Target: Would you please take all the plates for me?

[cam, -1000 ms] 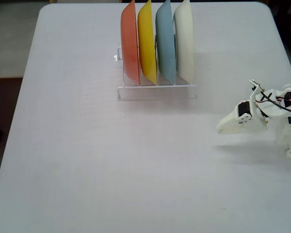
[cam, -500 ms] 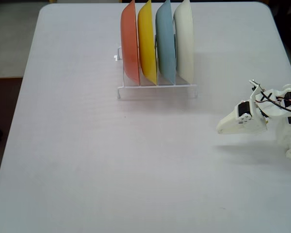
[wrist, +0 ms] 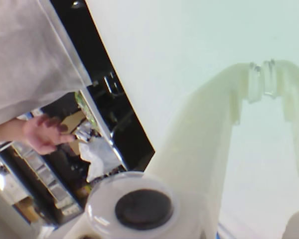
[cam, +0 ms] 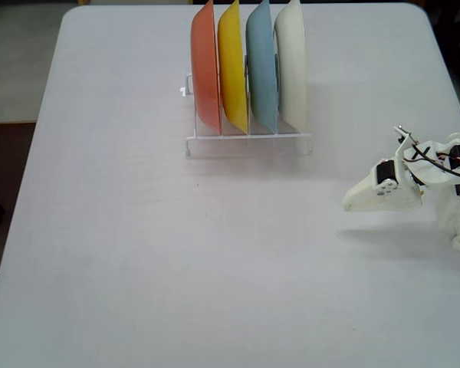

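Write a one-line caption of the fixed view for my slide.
Four plates, orange, yellow, blue, cream, upright in rack; gripper apart.

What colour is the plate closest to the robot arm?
Cream-white. The cream-white plate stands at the right end of the rack, clearest in the fixed view.

Four round shallow matte plastic plates, equal size, all standing upright on edge in a row near the far edge of the table in the fixed view. Left to right: orange round plastic plate (cam: 205,69), yellow round plastic plate (cam: 232,69), light blue round plastic plate (cam: 261,69), cream-white round plastic plate (cam: 292,65). Seen nearly edge-on, rims facing the camera, leaning slightly. Neighbours sit close together in parallel; whether any rims actually touch is hard to tell from this angle. None shows in the wrist view.
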Robot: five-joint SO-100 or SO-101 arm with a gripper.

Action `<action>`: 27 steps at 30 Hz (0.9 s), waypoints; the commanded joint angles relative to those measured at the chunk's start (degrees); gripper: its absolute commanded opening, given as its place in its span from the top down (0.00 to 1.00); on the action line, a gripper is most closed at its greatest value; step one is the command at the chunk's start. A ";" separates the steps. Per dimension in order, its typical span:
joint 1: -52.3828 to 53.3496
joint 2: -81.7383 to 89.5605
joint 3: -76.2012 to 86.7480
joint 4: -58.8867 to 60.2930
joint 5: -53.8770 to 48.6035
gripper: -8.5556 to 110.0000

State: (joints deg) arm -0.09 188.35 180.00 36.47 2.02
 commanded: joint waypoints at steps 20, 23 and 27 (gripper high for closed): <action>9.14 -3.43 -27.95 7.29 -5.27 0.93; 11.69 -9.58 -37.27 12.92 -7.29 0.93; 14.85 -18.54 -47.81 16.35 -10.63 0.93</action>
State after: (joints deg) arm 12.66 175.96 143.00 51.33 -6.68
